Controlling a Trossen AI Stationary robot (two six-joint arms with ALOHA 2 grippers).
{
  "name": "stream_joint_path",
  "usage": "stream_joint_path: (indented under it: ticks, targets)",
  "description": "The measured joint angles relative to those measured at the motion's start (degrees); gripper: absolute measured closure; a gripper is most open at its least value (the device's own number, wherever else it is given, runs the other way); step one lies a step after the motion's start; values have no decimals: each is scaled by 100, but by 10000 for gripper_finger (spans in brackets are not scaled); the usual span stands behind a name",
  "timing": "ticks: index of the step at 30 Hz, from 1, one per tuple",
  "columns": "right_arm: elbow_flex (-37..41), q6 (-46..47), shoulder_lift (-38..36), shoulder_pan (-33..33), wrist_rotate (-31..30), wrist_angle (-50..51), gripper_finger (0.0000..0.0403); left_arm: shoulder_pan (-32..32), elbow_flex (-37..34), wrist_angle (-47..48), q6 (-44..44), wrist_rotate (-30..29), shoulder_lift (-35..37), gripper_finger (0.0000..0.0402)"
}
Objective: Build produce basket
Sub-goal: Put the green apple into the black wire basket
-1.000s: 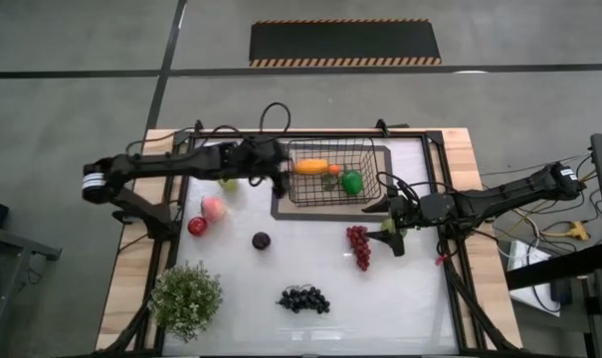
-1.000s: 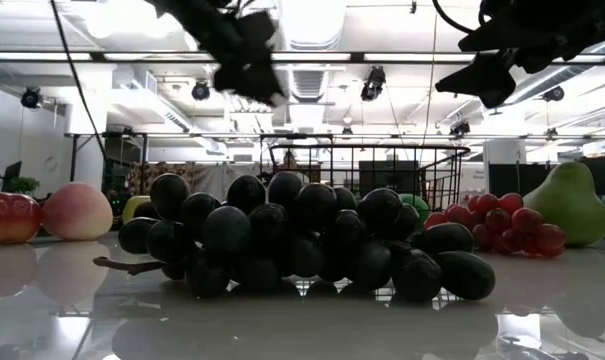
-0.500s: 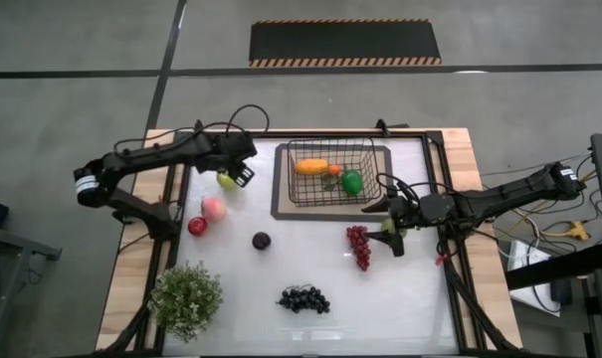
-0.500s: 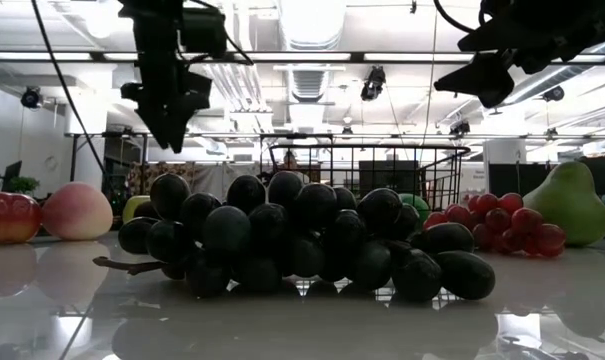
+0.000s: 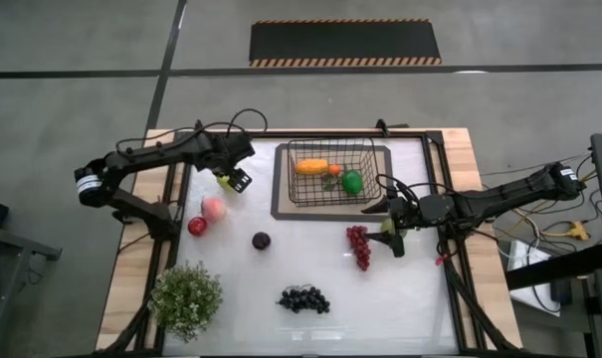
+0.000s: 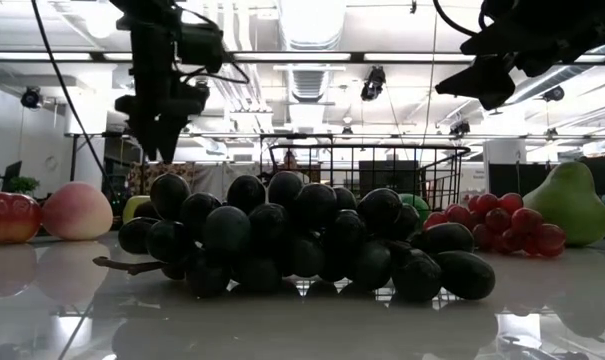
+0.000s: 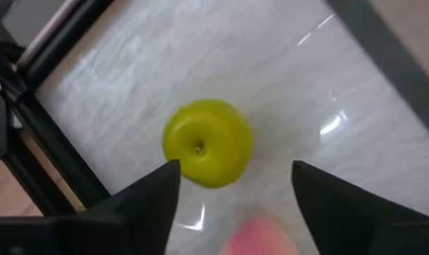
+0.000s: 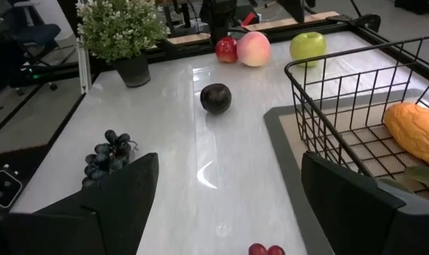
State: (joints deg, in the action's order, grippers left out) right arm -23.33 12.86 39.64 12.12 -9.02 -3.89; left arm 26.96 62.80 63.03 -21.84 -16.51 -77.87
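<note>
Glossy white table (image 5: 310, 268), black wire basket (image 5: 332, 171)

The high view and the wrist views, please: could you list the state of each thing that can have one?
Black wire-mesh basket: upright on the dark-edged beige mat, holding an orange mango and a green bell pepper.
Yellow-green apple: on the table, unheld, stem side towards the camera.
Left gripper: open, above that apple.
Right gripper: open, empty, beside the basket.
Red grape bunch: lying on the table.

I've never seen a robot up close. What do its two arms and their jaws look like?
Both arms are dark, slim and jointed, with black cables looping along them. The left arm has a white band near its base; so does the right arm. Each ends in two dark, tapering fingers.
</note>
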Motion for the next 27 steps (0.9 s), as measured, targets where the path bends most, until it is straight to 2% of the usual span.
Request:
stream_joint_path:
  ticks: [4,8,13,27]
  targets:
    - [0,0,0,0,0,1,76,18,-287,-14,-18,-40,0,93]
    - [0,0,0,0,0,1,76,45,-604,-293,46,-46,0,68]
    - [0,-39,0,0,0,-1,76,204,-857,-849,153,-41,0,64]
    - [0,-42,0,0,0,-5,76,764,-1110,-1137,169,62,0,63]
